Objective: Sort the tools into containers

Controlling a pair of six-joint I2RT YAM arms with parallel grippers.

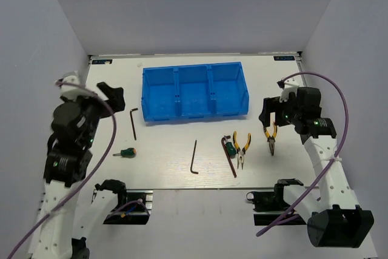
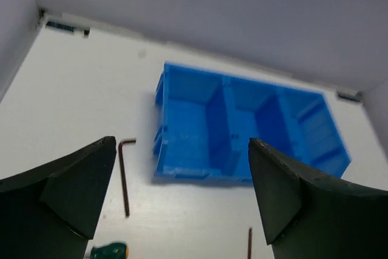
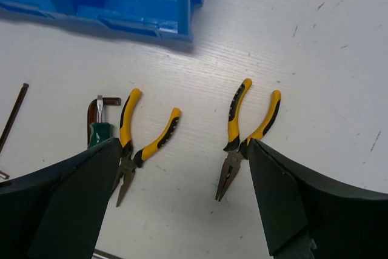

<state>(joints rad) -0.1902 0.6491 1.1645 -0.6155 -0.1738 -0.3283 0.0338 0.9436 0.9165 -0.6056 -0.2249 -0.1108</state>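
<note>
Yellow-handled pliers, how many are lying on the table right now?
2. The left yellow-handled pliers lie beside the green-handled screwdriver; the right yellow-handled pliers lie below the open right pincer.

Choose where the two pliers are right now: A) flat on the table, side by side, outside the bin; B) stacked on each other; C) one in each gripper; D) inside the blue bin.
A: the left pliers and the right pliers lie apart on the table, outside the blue bin, with the open right gripper above them.
</note>
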